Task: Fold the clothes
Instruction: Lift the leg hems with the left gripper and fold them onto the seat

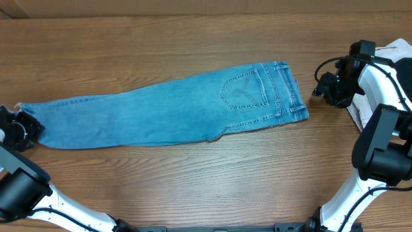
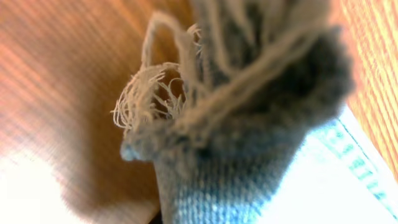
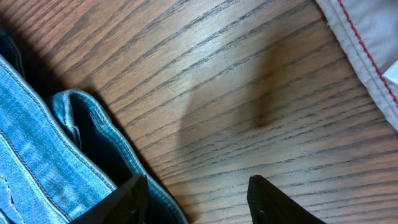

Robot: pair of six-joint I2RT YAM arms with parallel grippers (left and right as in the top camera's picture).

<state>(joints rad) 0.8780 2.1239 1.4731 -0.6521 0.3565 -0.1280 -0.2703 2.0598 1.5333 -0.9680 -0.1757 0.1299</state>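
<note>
The light-blue jeans (image 1: 180, 109) lie flat across the table, folded lengthwise, waist at the right, frayed hems at the far left. My left gripper (image 1: 22, 131) is at the hem end; the left wrist view is filled by the frayed hem (image 2: 236, 112) very close up, and the fingers are hidden. My right gripper (image 1: 328, 90) is open and empty just right of the waistband. In the right wrist view its fingers (image 3: 196, 199) straddle bare wood, with the waistband edge (image 3: 93, 130) against the left finger.
An off-white garment with red stitching (image 1: 393, 55) lies at the right edge, also in the right wrist view (image 3: 367, 37). The wooden table (image 1: 193, 187) surrounds the jeans.
</note>
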